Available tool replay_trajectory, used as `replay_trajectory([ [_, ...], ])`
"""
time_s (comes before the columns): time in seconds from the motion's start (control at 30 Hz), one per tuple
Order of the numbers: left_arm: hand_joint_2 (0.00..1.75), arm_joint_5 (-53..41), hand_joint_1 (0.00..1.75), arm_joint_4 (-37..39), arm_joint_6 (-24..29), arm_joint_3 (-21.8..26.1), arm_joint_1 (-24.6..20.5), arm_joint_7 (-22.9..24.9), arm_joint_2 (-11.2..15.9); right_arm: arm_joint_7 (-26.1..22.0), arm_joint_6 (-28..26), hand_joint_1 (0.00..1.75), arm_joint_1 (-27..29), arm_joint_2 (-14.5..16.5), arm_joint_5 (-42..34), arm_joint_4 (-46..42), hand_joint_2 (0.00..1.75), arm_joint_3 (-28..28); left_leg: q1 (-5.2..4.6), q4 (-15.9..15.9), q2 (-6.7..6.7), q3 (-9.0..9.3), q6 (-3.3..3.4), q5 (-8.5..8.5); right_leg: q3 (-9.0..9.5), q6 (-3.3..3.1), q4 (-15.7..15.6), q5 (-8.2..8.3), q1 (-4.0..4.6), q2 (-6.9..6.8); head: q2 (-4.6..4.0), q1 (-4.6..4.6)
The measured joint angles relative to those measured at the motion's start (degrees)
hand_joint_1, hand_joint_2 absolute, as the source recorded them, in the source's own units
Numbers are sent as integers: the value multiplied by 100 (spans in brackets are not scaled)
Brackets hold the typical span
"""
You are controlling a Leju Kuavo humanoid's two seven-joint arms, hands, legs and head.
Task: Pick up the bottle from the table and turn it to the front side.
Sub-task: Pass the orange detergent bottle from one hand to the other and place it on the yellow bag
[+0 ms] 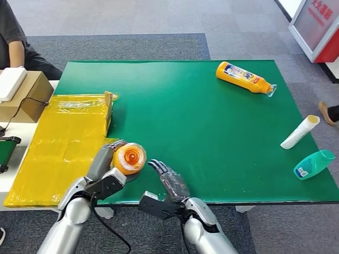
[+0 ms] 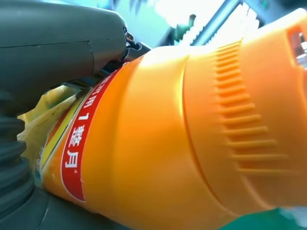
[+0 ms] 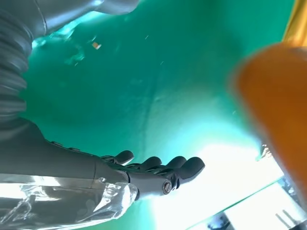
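Observation:
My left hand [image 1: 105, 168] grips an orange bottle [image 1: 128, 159] above the table's near edge, its round end turned toward the head camera. In the left wrist view the bottle [image 2: 173, 139] shows a ribbed orange cap end and a red-and-yellow label, with my thumb [image 2: 72, 40] pressed along its side. My right hand [image 1: 170, 181] hovers just right of the bottle with its fingers [image 3: 159, 165] stretched out and apart, holding nothing. The right wrist view has the bottle [image 3: 278, 110] as an orange blur beyond the fingers.
A green table [image 1: 199, 121] carries a second orange bottle [image 1: 243, 77] lying at the far right, a white tube [image 1: 300, 132] and a teal bottle [image 1: 313, 164] near the right edge. A yellow bag [image 1: 64, 143] covers the left side. A person [image 1: 16, 42] sits beyond a cardboard box [image 1: 29, 92].

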Motion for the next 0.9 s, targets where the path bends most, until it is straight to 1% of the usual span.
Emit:
replay_trajectory([
  [0.1,175,-1306,175,-506,348,1,17,485,119,57,56,0,154,0,78,-246,175,-223,0,0,0,0,-1,0,0,0,0,0,0,0,0,1],
  [0.17,175,-2167,175,-774,437,3,18,867,260,84,91,0,250,-1,109,-411,175,-370,0,0,0,0,-1,0,-1,0,0,0,0,0,0,-2],
  [0.23,175,-2753,175,-916,456,7,9,1126,415,93,121,0,324,-2,120,-544,175,-495,0,0,0,-1,-1,0,-2,0,0,-1,0,0,0,-2],
  [0.33,175,-3397,175,-888,493,15,-48,1325,699,75,169,0,382,-7,108,-655,175,-642,0,0,1,-1,-2,0,-5,-1,0,-1,0,2,0,-1],
  [0.47,175,-3859,175,-391,620,99,-236,1369,1116,-30,213,0,388,-25,9,-668,175,-774,1,0,2,0,-5,3,-6,-3,0,1,1,3,0,-1],
  [0.6,175,-4103,175,455,812,163,-478,1314,1437,-138,240,0,364,-28,-112,-640,175,-827,3,0,2,0,-6,5,-6,-4,1,2,2,3,0,-2],
  [0.7,175,-4153,175,913,916,186,-606,1282,1570,-159,243,0,358,-28,-139,-614,175,-845,4,0,1,-1,-6,5,-5,-4,1,2,2,2,0,-1],
  [0.83,175,-4304,175,1474,932,188,-828,1273,1666,-236,269,0,307,-27,-221,-554,175,-844,4,0,1,-4,-6,5,-6,-3,1,2,1,2,0,-1],
  [0.87,175,-4324,171,1713,961,187,-936,1271,1680,-265,273,0,274,-27,-258,-523,175,-839,4,0,1,-4,-6,5,-6,-4,1,3,2,2,0,-1],
  [0.9,175,-4347,155,1983,1016,188,-1056,1269,1692,-291,274,0,237,-26,-294,-487,175,-834,4,0,1,-4,-6,5,-7,-5,1,3,2,2,0,-1],
])
